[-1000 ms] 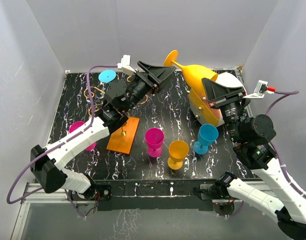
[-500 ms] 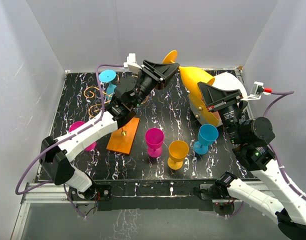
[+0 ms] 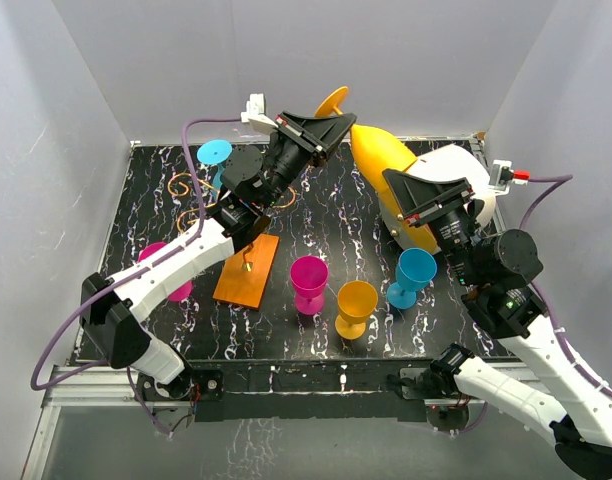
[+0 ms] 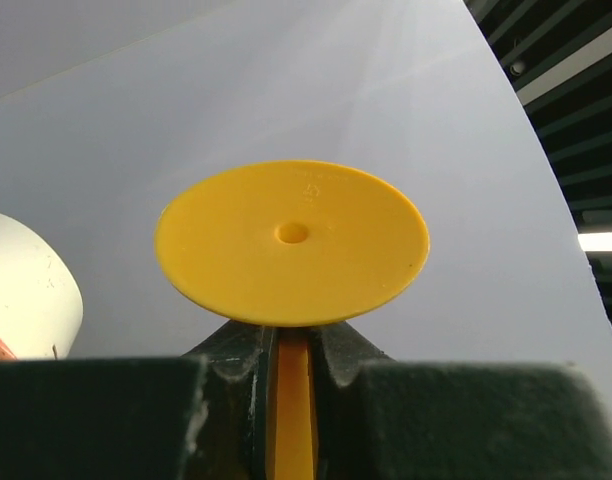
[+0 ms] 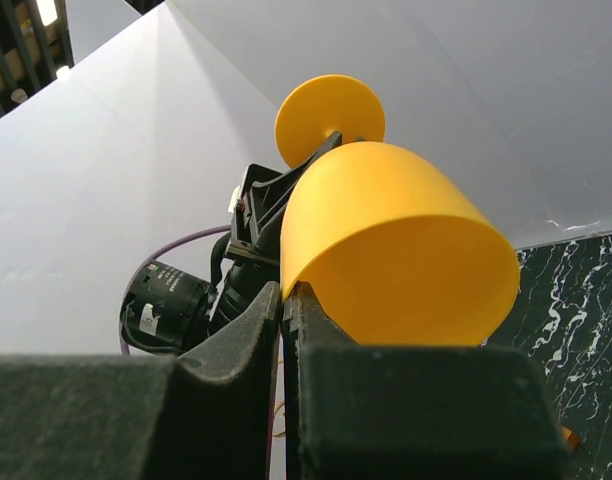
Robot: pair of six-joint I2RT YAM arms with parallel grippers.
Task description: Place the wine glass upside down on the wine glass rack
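1. the wine glass (image 3: 384, 160) is smooth opaque yellow-orange plastic, with a rounded bowl, a thin stem and a flat round foot that has a little dimple in the middle. it's up in the air on a slant, behind and to the right of the wine glass rack (image 3: 241, 285), not touching it.
2. the left gripper (image 4: 291, 345) is clamped on the stem right under the foot, with a dark matte jaw on each side.
3. the right gripper (image 5: 284, 300) is pinched tight on the rim of the bowl.
4. the rack is thin gold wire with curly scrolls on a flat orange rectangular base. a hanging cyan glass (image 3: 214, 152) looks to sit foot-up among the scrolls at the far end.
5. to the right of the rack base, three glasses stand upright in a row: a magenta glass (image 3: 308, 280), a spare yellow glass (image 3: 356, 305) and a standing cyan glass (image 3: 414, 272). a pink glass (image 3: 149, 250) sits to the rack's left, half hidden by the left arm.
6. far right of the rack there's a white-and-orange drum (image 3: 461, 165).
7. the desk (image 3: 336, 225) is black with white marble veining. the walls (image 3: 386, 50) are plain pale grey.
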